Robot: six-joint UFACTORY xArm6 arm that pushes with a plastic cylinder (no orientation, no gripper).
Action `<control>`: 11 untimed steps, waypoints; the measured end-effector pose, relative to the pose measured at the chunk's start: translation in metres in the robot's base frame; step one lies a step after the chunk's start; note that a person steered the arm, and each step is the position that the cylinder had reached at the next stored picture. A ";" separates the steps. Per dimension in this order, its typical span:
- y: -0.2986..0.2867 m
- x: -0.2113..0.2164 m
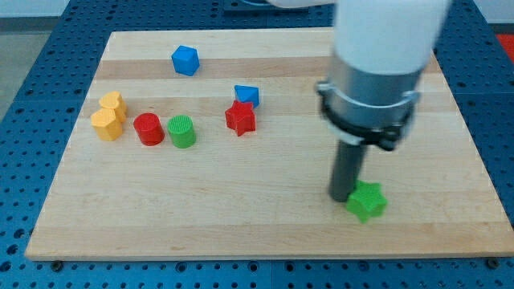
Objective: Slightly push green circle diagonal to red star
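The green circle [182, 131] stands on the wooden board at the view's left of centre, touching the red circle [148, 128] on its left. The red star [240, 118] lies to the right of the green circle and slightly higher, with a gap between them. My tip [344, 196] rests on the board at the view's lower right, right beside the green star [367, 201], far from the green circle and the red star.
A blue block [247, 95] touches the red star's upper right. A blue cube [185, 60] sits near the view's top. Two yellow blocks [109, 116] lie left of the red circle. The board's edge [265, 255] runs along the bottom.
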State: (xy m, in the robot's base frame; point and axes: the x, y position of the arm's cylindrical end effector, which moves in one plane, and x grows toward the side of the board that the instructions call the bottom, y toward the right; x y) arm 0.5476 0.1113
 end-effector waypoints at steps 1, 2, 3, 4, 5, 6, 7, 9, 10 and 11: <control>0.047 0.000; 0.072 0.000; 0.074 0.000; 0.014 0.000; -0.069 0.021; -0.165 0.017; -0.240 -0.037; -0.302 -0.080; -0.291 -0.118; -0.277 -0.133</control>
